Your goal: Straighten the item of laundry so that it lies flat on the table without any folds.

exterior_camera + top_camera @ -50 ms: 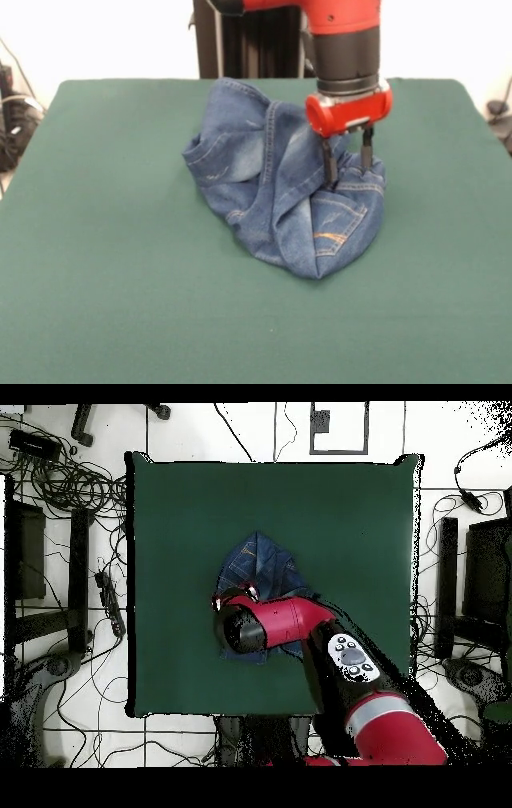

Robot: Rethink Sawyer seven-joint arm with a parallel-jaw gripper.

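Clearly the jeans (pixel 284 192) are far from flat: they sit in a rumpled heap on the green desk (pixel 120 264), roughly midway between its side edges and nearer the far edge than the near one in the front view, with the denim folded over itself in several thick ridges and one orange-stitched back pocket (pixel 336 224) turned up on the side facing the camera. The hand (pixel 347 160) stands upright over the heap's right side as the front view shows it, its two thin dark fingers (pixel 328 164) parted with a clear gap between them and their tips down at the cloth, one finger sunk against a fold just above the pocket; it looks set about a ridge of denim rather than closed on it, so I judge nothing is firmly held yet. The step in hand, by my reading, is taking a first grip on the bundle. The next move calls for closing on a single layer near that fold, then lifting and drawing it outward toward open desk so the folded cloth opens out. Much is hidden: the legs and waistband cannot be told apart within the heap, the fingertips vanish into the folds, and in the overhead view the red arm (pixel 330 654) covers the hand and much of the jeans.
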